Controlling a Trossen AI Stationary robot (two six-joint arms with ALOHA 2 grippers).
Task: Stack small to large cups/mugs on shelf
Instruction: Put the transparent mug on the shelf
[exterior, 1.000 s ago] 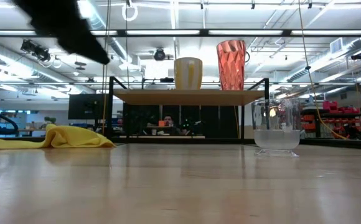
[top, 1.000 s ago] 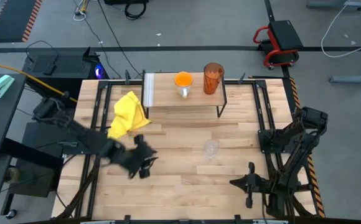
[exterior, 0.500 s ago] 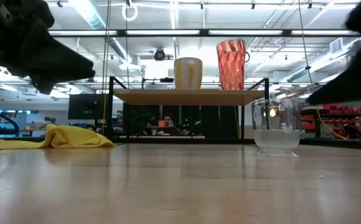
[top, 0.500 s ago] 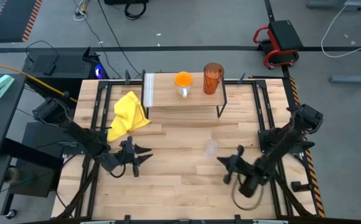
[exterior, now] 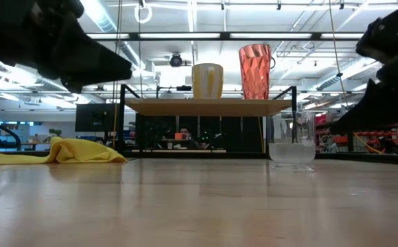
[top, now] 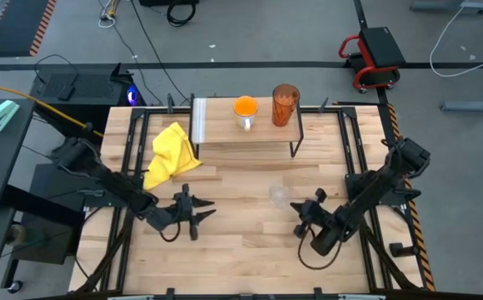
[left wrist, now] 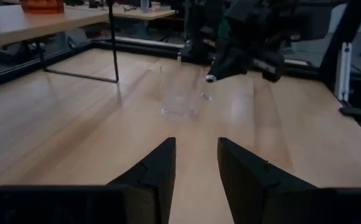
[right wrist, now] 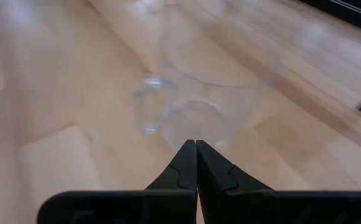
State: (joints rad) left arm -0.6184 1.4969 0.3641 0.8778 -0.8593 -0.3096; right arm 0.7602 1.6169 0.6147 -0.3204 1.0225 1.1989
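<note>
Clear glass cup [top: 280,195] stands alone on the desk [top: 241,250], below the shelf [top: 225,132] bearing orange mug [top: 245,109] and tumbler [top: 285,104], so the shut, empty right tool [top: 301,217] sits just beside it while the open, empty left tool [top: 193,210] faces it from well apart

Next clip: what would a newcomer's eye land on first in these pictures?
Probably the bright pair on the shelf at the table's far edge: the orange mug beside the taller amber tumbler. Next, the yellow cloth crumpled on the tabletop to the shelf's left. Nearer the front, the clear glass cup stands alone between the open left gripper and the shut right gripper, which sits right beside it.
</note>
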